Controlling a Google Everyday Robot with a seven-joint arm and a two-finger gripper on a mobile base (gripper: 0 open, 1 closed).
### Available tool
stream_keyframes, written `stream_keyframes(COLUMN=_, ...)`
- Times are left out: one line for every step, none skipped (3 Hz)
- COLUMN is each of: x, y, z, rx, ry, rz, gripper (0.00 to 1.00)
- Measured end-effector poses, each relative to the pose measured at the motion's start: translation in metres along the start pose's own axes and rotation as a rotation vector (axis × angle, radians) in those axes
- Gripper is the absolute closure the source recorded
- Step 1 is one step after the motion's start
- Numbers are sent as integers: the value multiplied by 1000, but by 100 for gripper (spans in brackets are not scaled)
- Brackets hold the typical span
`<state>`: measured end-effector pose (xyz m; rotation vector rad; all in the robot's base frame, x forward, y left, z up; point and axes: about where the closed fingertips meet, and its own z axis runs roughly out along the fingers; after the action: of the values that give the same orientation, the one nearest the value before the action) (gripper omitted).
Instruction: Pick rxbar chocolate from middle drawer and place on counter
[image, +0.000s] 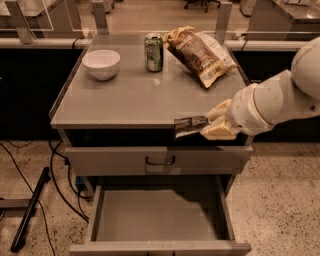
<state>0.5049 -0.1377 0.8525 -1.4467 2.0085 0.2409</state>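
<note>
Clearance over the front lip of the counter (140, 97) was what the placing move hinged on. The gripper (206, 126) hung out in front of the cabinet, its two fingers pinched on one short end of the rxbar chocolate (187, 126). The bar stuck out from the fingertips away from the wrist, its long axis roughly level and running along the cabinet's front. Gripper and bar sat at about the height of the counter's edge, and the bar's top overlapped the lip in this view; whether it touched the edge could not be told. The open counter surface lay beyond the gripper and about level with it. The middle drawer (155, 215) stood pulled out well below the gripper. Farther beyond the gripper, on the counter, were a chip bag (200, 52), a green can (154, 52) and a white bowl (101, 62), all well apart from the bar. By my judgement the bar needed a small lift, then carrying forward over the lip, before release.
</note>
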Motion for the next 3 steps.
stream_keyframes(x=-21, y=-34, z=4, rx=32, ry=-1, rz=19, gripper=100)
stream_keyframes(x=-31, y=-60, z=20, rx=36, ry=7, rz=46, gripper=100)
stream_keyframes(x=-27, y=-81, z=45, rx=22, ry=16, rz=109, gripper=100)
